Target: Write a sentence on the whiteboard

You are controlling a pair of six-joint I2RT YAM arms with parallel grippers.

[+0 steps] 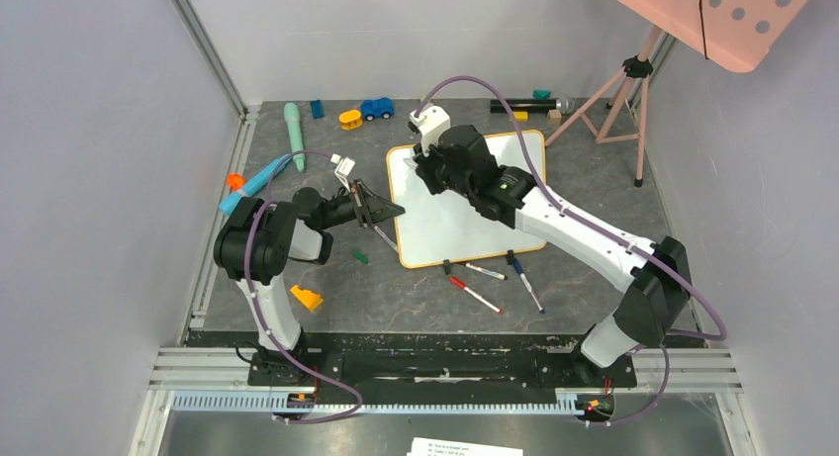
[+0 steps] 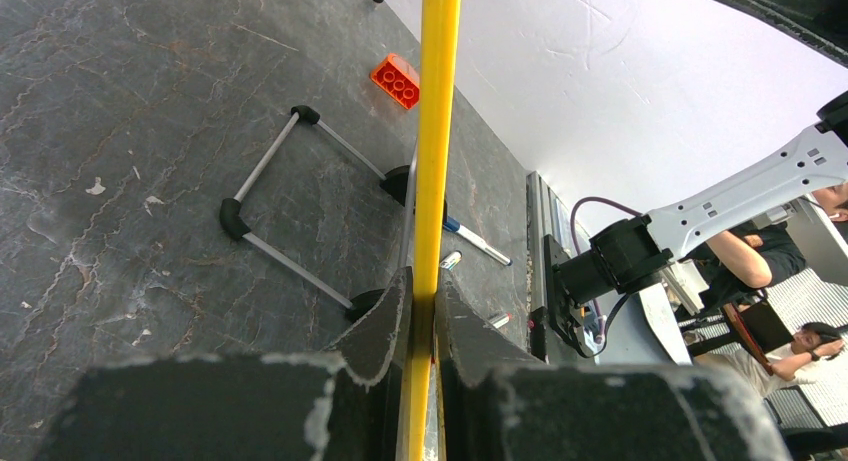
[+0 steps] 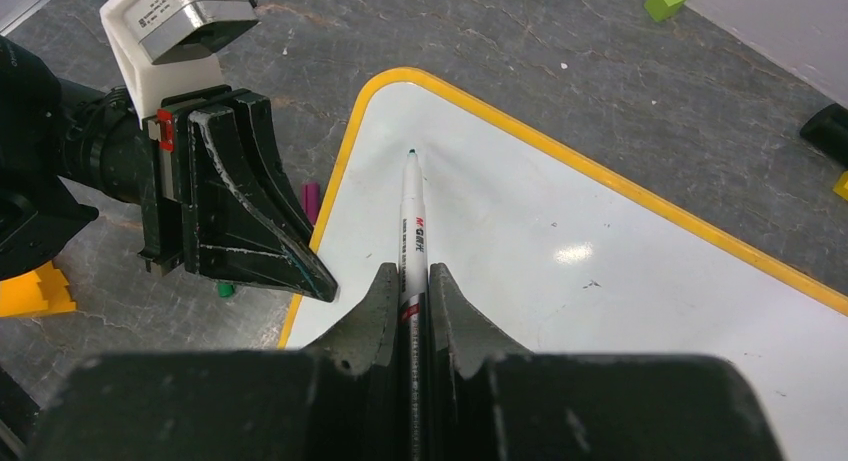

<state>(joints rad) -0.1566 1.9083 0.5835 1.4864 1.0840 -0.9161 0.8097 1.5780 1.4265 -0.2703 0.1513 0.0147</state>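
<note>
The left gripper (image 2: 421,281) is clenched on the yellow frame of the whiteboard (image 1: 465,224), which lies mid-desk (image 1: 396,298). The right gripper (image 3: 412,276) grasps a marker (image 3: 411,221) whose tip is over a corner of the board; whether it touches is unclear. Seen from above, the right arm hides part of the plain white board's far half.

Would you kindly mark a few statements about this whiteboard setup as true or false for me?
1. The right pincer holds a marker over the whiteboard. True.
2. A full sentence is written on the whiteboard. False: no words show on it.
3. The left pincer is closed on the board's yellow frame. True.
4. The loose markers lie on top of the whiteboard. False: they lie on the table beside its near edge.
</note>
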